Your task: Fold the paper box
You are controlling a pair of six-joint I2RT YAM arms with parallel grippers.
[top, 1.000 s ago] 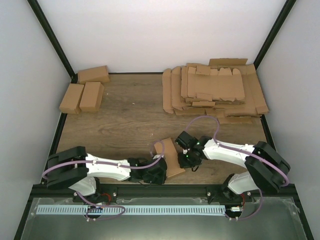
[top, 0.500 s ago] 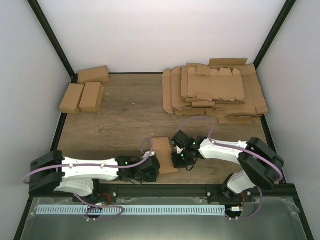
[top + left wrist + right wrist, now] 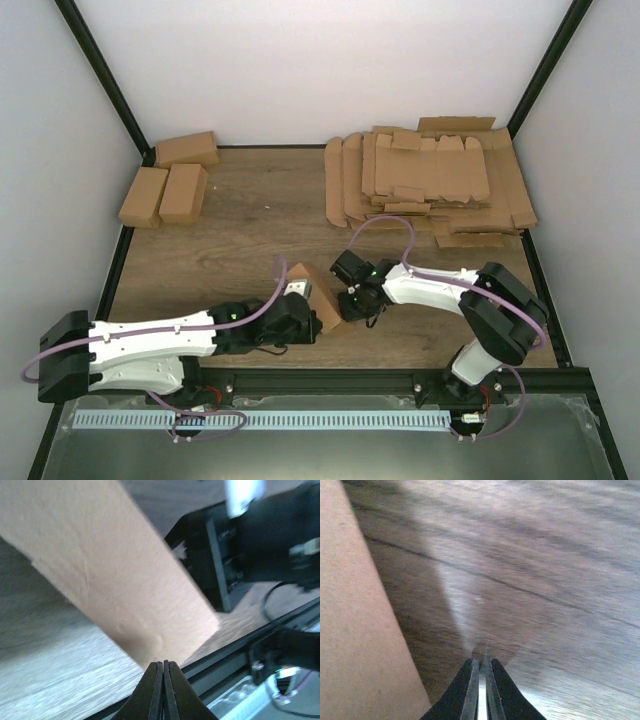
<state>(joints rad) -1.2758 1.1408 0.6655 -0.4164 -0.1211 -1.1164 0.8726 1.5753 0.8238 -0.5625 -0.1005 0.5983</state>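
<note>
The paper box is a small folded brown carton lying near the table's front edge, between my two grippers. My left gripper is shut and empty, its tips right at the carton's near-left side. In the left wrist view the carton fills the frame just beyond the shut fingertips. My right gripper is at the carton's right side, jaws together and holding nothing. In the right wrist view the carton's edge lies to the left of the gripper, with bare wood ahead.
A big stack of flat cardboard blanks lies at the back right. Three folded cartons sit at the back left. The black front rail runs on the near side of the grippers. The enclosure walls close in the sides.
The carton has slid left and slightly away from the front edge and turned. Both grippers moved mainly away from the front edge with it; the left arm has stretched out further.
</note>
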